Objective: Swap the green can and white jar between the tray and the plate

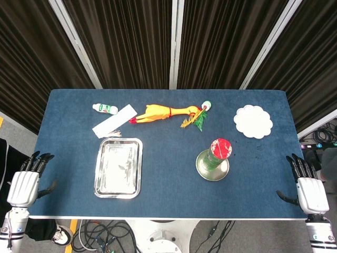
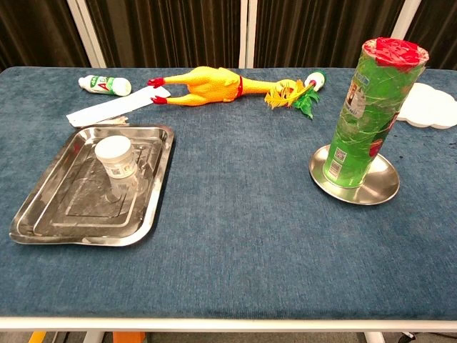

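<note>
A tall green can [image 2: 368,114] with a red lid stands upright on a round metal plate [image 2: 382,187] right of centre; from above the can [image 1: 219,150] hides part of the plate [image 1: 202,169]. A small white jar [image 2: 116,158] stands upright in the far part of the steel tray [image 2: 163,171] on the left; in the head view the tray [image 1: 98,174] shows but the jar is hard to make out. My left hand [image 1: 26,182] and right hand [image 1: 308,184] hover at the table's front corners, fingers apart, holding nothing, far from both objects.
Along the back lie a yellow rubber chicken [image 1: 160,112], a small white bottle [image 1: 105,108], a white paper strip [image 1: 114,121] and a green-capped bottle [image 1: 206,105]. A white scalloped dish [image 1: 253,121] sits at the back right.
</note>
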Available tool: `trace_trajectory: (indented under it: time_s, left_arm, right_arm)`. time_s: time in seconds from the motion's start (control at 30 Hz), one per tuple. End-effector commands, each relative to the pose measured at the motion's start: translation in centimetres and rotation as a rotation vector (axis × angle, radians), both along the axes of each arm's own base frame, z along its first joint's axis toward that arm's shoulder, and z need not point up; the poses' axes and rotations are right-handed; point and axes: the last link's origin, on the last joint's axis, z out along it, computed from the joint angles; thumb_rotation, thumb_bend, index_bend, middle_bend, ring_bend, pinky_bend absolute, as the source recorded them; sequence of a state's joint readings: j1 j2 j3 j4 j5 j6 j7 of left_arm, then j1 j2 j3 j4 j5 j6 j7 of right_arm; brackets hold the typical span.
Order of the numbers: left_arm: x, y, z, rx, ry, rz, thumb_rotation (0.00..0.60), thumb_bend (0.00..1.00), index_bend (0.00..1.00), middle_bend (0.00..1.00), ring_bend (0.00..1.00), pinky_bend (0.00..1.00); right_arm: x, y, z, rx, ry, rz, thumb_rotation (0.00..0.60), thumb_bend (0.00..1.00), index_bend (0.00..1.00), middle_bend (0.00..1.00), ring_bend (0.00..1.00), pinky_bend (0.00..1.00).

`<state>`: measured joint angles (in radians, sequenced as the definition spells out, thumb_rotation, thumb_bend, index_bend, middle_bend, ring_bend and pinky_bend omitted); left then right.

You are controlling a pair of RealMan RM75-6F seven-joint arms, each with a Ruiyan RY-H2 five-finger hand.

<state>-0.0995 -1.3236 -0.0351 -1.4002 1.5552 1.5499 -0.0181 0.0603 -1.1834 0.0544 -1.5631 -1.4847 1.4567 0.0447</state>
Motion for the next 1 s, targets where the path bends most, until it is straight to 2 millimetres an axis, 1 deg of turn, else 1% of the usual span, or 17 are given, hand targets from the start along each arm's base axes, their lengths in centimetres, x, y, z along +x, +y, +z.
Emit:
trace_trajectory:
  time_s: [0.03,0.17,0.3,0.43,0.63,0.73,0.77,0.87,1.0]
  left_arm:
    - [0.0,0.1,-0.1,0.001,-0.002,-0.002,0.6,0.21,0.18,0.16,0.09,0.22]
    - [0.2,0.1,-0.3,-0.01,-0.001,-0.007,0.6,0.21,0.18,0.16,0.09,0.22]
    - [0.2,0.2,0.1,-0.006,0.001,-0.01,0.6,0.2,0.18,0.16,0.09,0.22]
    - [0.2,0.3,0.0,-0.011,-0.002,-0.011,0.6,0.21,0.18,0.16,0.09,0.22]
    - [-0.1,0.1,-0.7,-0.027,-0.009,-0.001,0.6,0.21,0.18,0.16,0.09,0.22]
    - [-0.2,0.2,-0.9,-0.031,-0.015,0.001,0.6,0.2,0.18,0.16,0.09,0.22]
    - [-0.1,0.2,-0.9,-0.031,-0.018,-0.003,0.6,0.2,0.18,0.16,0.09,0.22]
    - [-0.1,0.2,-0.9,-0.036,-0.018,-0.01,0.6,0.2,0.18,0.16,0.09,0.22]
    - [-0.4,0.0,-0.7,-0.032,-0.018,-0.003,0.6,0.21,0.18,0.16,0.09,0.22]
  right_arm:
    - [0.1,0.0,0.0,0.0,0.0,0.005,0.6,0.07,0.0,0.0,0.0,0.0]
    - [0.1,0.1,-0.1,0.003,-0.003,0.006,0.6,0.07,0.0,0.0,0.0,0.0]
    - [0.6,-0.2,0.2,-0.008,-0.003,0.023,0.6,0.07,0.0,0.0,0.0,0.0]
    - [2.1,-1.2,0.9,-0.016,0.01,0.077,0.6,0.07,0.0,0.0,0.0,0.0]
    - [5.7,-3.6,1.7,0.013,0.037,0.212,0.6,0.07,0.0,0.0,0.0,0.01]
    - [8.1,-5.4,1.6,0.039,0.04,0.276,0.6,0.06,0.0,0.0,0.0,0.02]
    - [9.1,-6.2,1.4,0.054,0.04,0.304,0.6,0.07,0.0,0.0,0.0,0.02]
    - [11.2,-8.1,0.4,0.118,0.038,0.348,0.6,0.07,0.0,0.0,0.0,0.03]
    - [13.3,-10.2,-0.8,0.195,0.049,0.373,0.6,0.07,0.0,0.0,0.0,0.06]
